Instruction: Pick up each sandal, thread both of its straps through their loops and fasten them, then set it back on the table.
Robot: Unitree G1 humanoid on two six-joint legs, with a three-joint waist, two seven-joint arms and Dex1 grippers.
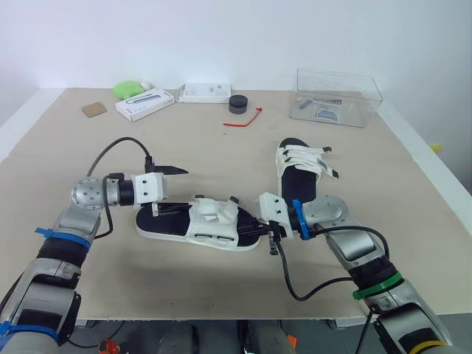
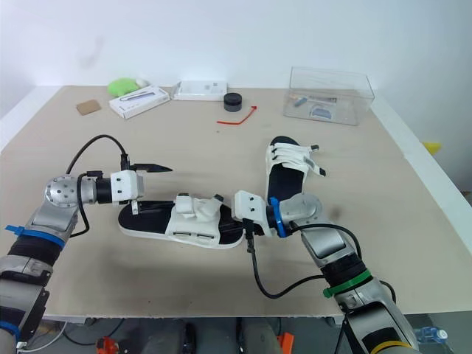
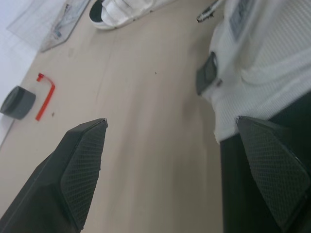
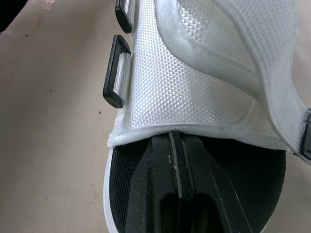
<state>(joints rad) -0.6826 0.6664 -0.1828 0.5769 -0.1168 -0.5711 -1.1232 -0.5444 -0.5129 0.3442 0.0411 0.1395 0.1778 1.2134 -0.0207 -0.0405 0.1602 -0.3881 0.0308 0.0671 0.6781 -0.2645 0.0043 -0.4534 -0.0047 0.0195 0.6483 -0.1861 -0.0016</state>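
I see the white mesh sandal with black footbed (image 1: 199,225) lying crosswise on the beige table (image 1: 221,151), heel beside my spread-fingered left gripper (image 1: 166,190), toe end touching my right gripper (image 4: 177,141), whose fingers are pressed together.

"Where are the sandals?"
"The near sandal (image 1: 195,225) lies across the table (image 1: 88,162) front, between my left gripper (image 3: 171,120) and right gripper (image 4: 176,145). The far sandal (image 1: 301,171) sits behind its right end."
"And farther back?"
"Left to right: pad (image 1: 94,109), long box (image 1: 144,103), flat box (image 1: 204,92), puck (image 1: 237,104), hook (image 1: 243,120), clear box (image 1: 335,97)."
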